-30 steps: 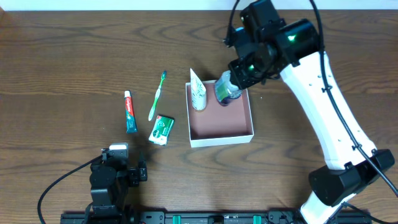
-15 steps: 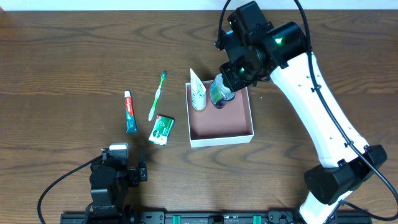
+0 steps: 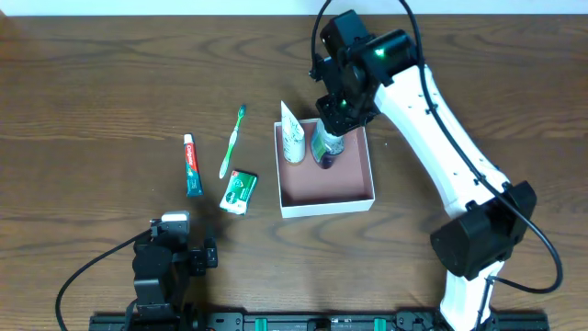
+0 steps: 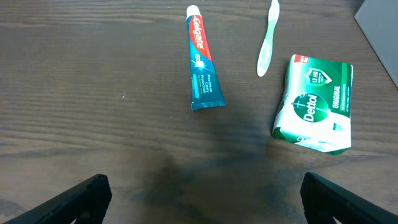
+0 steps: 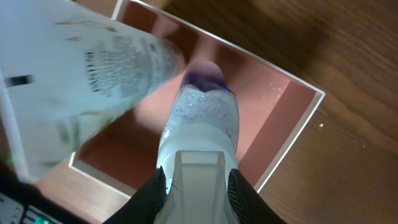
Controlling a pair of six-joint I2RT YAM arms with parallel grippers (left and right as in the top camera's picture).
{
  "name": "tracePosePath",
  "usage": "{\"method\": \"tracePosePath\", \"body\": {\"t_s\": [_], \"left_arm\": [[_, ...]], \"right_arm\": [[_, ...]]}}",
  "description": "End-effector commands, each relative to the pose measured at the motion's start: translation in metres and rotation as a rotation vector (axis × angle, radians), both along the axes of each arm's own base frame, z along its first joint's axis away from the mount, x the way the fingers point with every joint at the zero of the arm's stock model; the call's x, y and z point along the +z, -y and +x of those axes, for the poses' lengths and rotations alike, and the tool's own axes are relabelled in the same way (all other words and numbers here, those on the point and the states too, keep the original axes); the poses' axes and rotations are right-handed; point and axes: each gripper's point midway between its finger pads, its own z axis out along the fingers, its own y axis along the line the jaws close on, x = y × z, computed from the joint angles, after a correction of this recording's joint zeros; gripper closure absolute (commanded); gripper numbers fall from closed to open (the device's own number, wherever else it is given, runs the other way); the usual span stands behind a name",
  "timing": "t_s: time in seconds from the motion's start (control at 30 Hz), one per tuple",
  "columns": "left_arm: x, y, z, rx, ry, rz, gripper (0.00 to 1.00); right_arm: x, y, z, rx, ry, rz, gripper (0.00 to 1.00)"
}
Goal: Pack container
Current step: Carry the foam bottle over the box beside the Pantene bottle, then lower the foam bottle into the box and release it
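Container (image 3: pixel 327 208) sat open side up on the wooden table (image 3: pixel 92 92), a bit right of the middle. Your right gripper (image 3: pixel 329 129) was over its far end, jaws closed part way around a clear bottle (image 3: pixel 323 153). The bottle's purple end pointed down into the far part of the container. Honestly couldn't tell if it was touching the floor in there. A white tube (image 3: pixel 292 136) stood against the far left wall inside, just beside the bottle. Out on the table to the left you had a green-and-white soap box (image 3: pixel 239 192) nearest, a green toothbrush (image 3: pixel 231 141) farther back, and a red-and-teal toothpaste (image 3: pixel 192 165) further left again. Your left gripper (image 4: pixel 205 196) hovered at the near left, jaws spread wide with nothing in them, those three items lying just beyond it.
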Motion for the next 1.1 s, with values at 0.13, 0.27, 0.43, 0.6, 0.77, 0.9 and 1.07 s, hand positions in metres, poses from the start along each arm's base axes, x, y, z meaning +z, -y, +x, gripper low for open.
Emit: {"method": "tracePosePath", "body": {"t_s": [0.13, 0.27, 0.43, 0.6, 0.77, 0.9, 1.07], "left_arm": [[-0.003, -0.001, 0.0, 0.002, -0.002, 0.002, 0.02], [-0.003, -0.001, 0.0, 0.002, -0.002, 0.002, 0.02], [-0.003, -0.001, 0.0, 0.002, -0.002, 0.002, 0.02], [-0.003, -0.001, 0.0, 0.001, -0.002, 0.002, 0.02], [-0.003, -0.001, 0.0, 0.001, -0.002, 0.002, 0.02], [-0.003, -0.001, 0.0, 0.001, -0.002, 0.002, 0.02], [-0.003, -0.001, 0.0, 0.001, -0.002, 0.002, 0.02]], "right_arm": [[-0.003, -0.001, 0.011, -0.012, 0.031, -0.023, 0.83], [-0.005, -0.007, 0.015, -0.005, 0.048, -0.012, 0.83], [-0.003, -0.014, 0.018, 0.001, 0.068, 0.001, 0.82], [-0.003, -0.016, 0.017, 0.005, 0.07, 0.002, 0.81], [-0.008, -0.017, 0.019, 0.004, 0.068, 0.001, 0.81], [-0.015, -0.017, 0.019, 0.004, 0.056, -0.006, 0.82], [-0.023, -0.018, 0.02, 0.005, 0.057, -0.006, 0.81]]}}
